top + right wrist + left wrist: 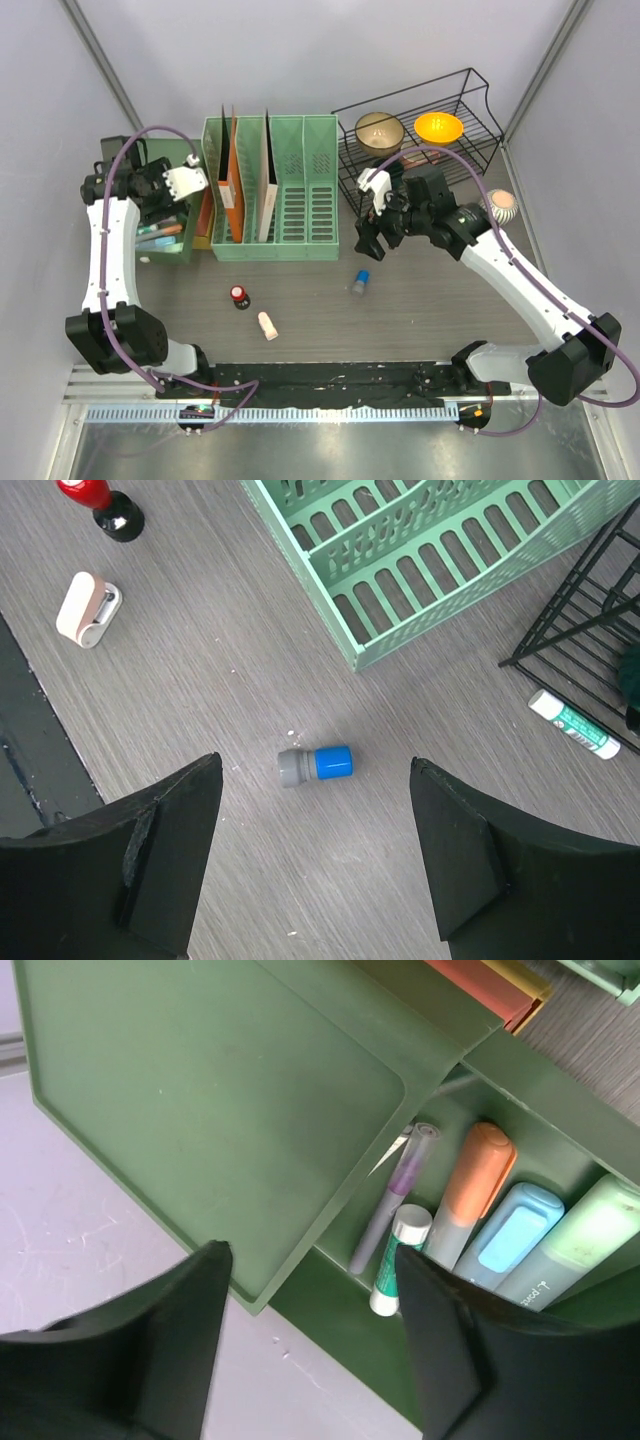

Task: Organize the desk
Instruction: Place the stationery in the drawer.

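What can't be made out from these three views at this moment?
- Top view: dark green organizer contents, mostly under the left arm.
- Left wrist view: highlighters' lower ends, sunk inside that organizer.
- Right wrist view: white-green tube label, too small to read.
- Top view: striped round object, partly behind the right arm.

The top camera looks steeply down. Close up, the right wrist view shares its small blue-and-grey cylinder point(315, 765) at five o'clock; the left, its dark green plastic organiser point(200, 1110) at nine.
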`<action>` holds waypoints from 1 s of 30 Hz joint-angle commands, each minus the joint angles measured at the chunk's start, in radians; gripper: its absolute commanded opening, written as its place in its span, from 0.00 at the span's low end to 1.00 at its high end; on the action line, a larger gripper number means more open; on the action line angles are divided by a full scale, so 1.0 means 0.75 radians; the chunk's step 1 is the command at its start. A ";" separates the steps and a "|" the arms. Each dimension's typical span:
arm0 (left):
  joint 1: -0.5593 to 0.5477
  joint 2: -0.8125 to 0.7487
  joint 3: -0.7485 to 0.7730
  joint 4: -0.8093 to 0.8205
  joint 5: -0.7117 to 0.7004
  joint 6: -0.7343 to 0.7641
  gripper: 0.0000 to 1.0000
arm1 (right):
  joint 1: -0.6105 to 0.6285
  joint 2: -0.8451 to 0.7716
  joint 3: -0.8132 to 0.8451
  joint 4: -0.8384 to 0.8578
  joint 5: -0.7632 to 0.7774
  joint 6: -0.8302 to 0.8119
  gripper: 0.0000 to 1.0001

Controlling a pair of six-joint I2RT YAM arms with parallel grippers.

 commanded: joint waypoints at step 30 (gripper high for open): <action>0.022 -0.525 -0.017 0.083 0.630 -0.796 1.00 | -0.345 0.427 -0.273 0.687 0.532 0.209 0.86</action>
